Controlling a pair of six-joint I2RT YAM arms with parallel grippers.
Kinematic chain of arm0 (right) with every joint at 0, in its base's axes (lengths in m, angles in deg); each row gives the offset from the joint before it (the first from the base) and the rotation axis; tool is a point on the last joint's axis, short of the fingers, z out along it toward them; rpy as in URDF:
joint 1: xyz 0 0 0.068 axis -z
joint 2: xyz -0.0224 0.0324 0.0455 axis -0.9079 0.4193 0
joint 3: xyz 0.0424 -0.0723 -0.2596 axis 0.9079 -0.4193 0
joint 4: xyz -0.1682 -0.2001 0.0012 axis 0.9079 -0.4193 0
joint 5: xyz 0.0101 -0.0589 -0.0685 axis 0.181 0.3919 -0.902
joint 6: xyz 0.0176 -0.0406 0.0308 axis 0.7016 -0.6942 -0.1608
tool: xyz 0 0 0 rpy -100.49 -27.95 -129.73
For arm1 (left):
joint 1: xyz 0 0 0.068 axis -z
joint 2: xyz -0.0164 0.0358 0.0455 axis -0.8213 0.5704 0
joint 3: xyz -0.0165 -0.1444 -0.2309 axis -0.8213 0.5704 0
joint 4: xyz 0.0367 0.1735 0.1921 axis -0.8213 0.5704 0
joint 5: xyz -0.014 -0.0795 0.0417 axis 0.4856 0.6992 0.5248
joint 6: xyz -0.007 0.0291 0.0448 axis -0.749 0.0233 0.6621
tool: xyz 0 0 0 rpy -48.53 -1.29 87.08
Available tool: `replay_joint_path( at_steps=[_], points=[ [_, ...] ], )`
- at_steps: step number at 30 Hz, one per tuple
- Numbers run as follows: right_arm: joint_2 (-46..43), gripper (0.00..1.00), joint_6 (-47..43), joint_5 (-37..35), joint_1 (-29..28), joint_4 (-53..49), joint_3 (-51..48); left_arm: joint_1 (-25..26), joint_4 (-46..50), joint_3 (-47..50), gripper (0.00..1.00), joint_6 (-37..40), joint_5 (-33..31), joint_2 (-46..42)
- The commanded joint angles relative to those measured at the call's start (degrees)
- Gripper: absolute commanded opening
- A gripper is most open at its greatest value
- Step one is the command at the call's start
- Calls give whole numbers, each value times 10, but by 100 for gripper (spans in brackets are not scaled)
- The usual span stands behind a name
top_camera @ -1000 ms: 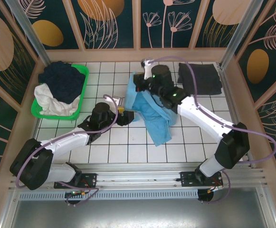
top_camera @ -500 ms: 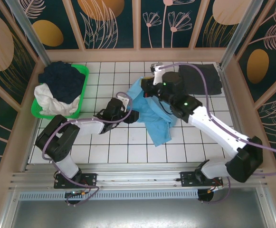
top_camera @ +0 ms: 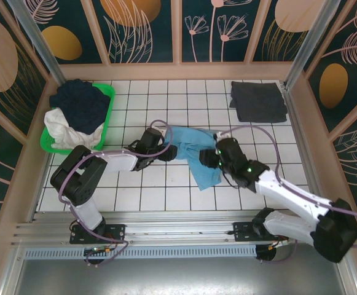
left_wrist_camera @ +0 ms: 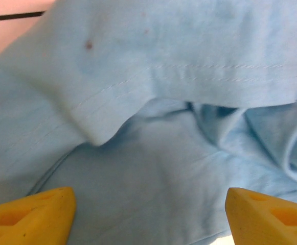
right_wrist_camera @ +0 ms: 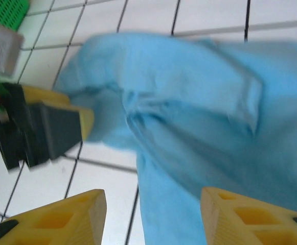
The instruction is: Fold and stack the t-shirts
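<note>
Okay, table (top_camera: 166, 190): white square tiles with dark grout lines, and the light blue t-shirt (top_camera: 187, 142) sits about mid-table.
Room: dark panels (top_camera: 141, 31) with leaf and flower prints in pale wooden frames, beyond the blue t-shirt and off to both sides of it.
Rail (top_camera: 178, 224): metal strip on the near side of the blue t-shirt, where both arms are bolted.
Blue t-shirt: crumpled and bunched, lying on the tiles, with one strip trailing toward the rail.
Dark grey t-shirt (top_camera: 258, 101): folded flat, well apart from the blue one, off to its far right.
Basket (top_camera: 109, 107): green plastic, far left of the blue t-shirt, piled with dark (top_camera: 80, 104) and white (top_camera: 61, 129) clothes.
Left gripper (left_wrist_camera: 148, 214): at the blue t-shirt's left edge, yellow fingers spread wide, with cloth lying beyond them and nothing pinched.
Right gripper (right_wrist_camera: 153, 214): over the blue t-shirt's right half, fingers apart and pinching nothing.
Hard to make out: the right wrist view is blurry. The left wrist view sits so close to the cloth that it gives just folds and a stitched hem. I can't tell which side of the blue t-shirt faces up. From above, both sets of fingertips blend into the cloth.
</note>
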Motion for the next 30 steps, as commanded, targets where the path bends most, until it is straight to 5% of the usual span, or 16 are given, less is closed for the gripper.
replay_joint_path(
  at_steps=[1,10,18,22,27,30],
  points=[
    [-35,51,85,-27,-26,-16,-50,-3,39,6,77,4,-47,-6],
    [11,51,123,-75,-55,-31,-91,-14,14,10,64,-21,-13,40],
    [140,50,104,-137,-47,-26,-47,-23,26,-8,16,-18,11,26],
    [176,36,95,-162,-41,-36,-26,-34,34,-3,0,-13,27,-21],
    [163,3,57,-154,-10,-32,-6,-49,38,10,0,-5,39,-116],
    [105,0,25,-99,-10,-4,10,-58,49,-10,0,11,34,-141]
  ],
)
